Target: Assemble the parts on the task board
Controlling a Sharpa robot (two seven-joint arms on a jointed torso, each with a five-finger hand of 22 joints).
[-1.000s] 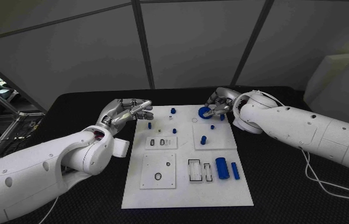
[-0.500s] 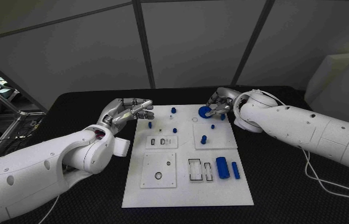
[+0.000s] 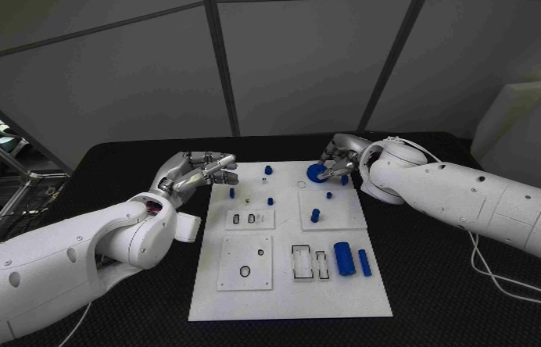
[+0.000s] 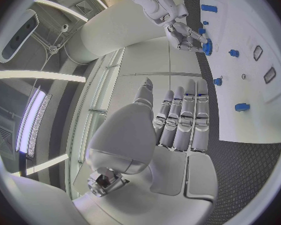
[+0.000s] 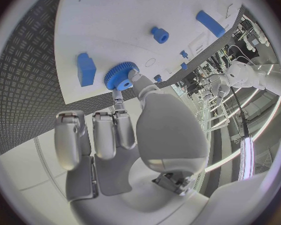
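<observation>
A black table stands before grey wall panels, and on it lies the white task board, long from near to far.

Over the last second the right hand has closed on the blue gear; the gear has stayed in place, close to the faint ring mark on the far right of the board. The left hand has barely moved. My reading is that the gear is not yet seated and the hand is just grasping it to pick it up, so this step remains open.

The gear is a small toothed wheel with a raised hub, bright blue. In the right wrist view the gear is pinched at its hub between the thumb and a fingertip, while the other fingers are curled and free. It rests on the far right part of the board, between a short blue block and a round blue peg.

The left hand hovers just off the board's far left corner, holding nothing; in the left wrist view its fingers lie stretched side by side, relaxed.

Near the board's near right, a thick blue cylinder and a slimmer blue bar lie flat beside two rectangular slots.
</observation>
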